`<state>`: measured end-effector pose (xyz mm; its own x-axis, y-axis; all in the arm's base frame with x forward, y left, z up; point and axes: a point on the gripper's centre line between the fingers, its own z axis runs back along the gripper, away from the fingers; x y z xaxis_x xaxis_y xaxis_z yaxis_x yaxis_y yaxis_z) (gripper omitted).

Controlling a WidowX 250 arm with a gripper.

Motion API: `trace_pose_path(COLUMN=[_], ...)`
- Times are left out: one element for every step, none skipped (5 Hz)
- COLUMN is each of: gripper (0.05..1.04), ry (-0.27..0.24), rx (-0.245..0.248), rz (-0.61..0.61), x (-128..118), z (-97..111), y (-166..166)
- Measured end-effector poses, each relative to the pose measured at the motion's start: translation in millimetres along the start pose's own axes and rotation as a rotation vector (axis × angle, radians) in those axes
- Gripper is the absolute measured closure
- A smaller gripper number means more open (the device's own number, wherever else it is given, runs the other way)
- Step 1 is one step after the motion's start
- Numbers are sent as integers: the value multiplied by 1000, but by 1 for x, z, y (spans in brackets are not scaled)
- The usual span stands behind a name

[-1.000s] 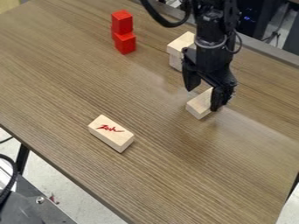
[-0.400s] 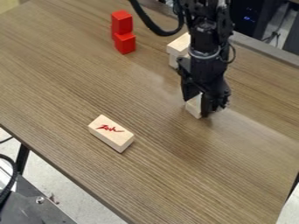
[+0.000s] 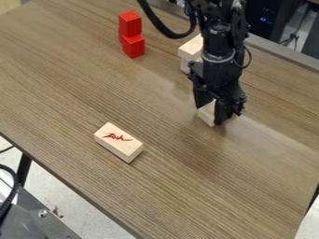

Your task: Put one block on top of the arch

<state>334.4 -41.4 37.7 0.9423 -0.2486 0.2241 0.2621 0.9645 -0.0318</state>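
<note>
At btm of hand (image 3: pixel 209 115), partly behind it: pale wood blk (image 3: pixel 206 115)

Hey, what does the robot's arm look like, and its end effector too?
The arm is black and jointed, with a pale grey ring around it. A thick black cable loops beside it, and a thinner one curves opposite. The end effector is black and angular.

The black gripper (image 3: pixel 210 113) hangs down over the wooden table (image 3: pixel 81 84), fingers closed about a pale block (image 3: pixel 206 115). Just behind it sit stacked pale pieces (image 3: pixel 190 48), partly hidden by the black arm (image 3: pixel 219 49). Red blocks (image 3: pixel 133 45) make a little stack farther off; nearer me lies a red-marked block (image 3: pixel 118 144).
</note>
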Motion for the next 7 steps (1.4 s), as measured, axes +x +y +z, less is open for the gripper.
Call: trace_pose_path(gripper=[530, 530, 530, 530, 530, 530, 530], ry=[-71, -123, -148, -153, -130, -91, -72], rx=[33, 49, 61, 73, 68, 60, 54], rz=[24, 78, 136, 200, 241, 256, 251], x=[12, 18, 25, 33, 38, 46, 56], z=[28, 48, 60, 65, 60, 48, 39], y=[5, 21, 40, 63, 80, 91, 96])
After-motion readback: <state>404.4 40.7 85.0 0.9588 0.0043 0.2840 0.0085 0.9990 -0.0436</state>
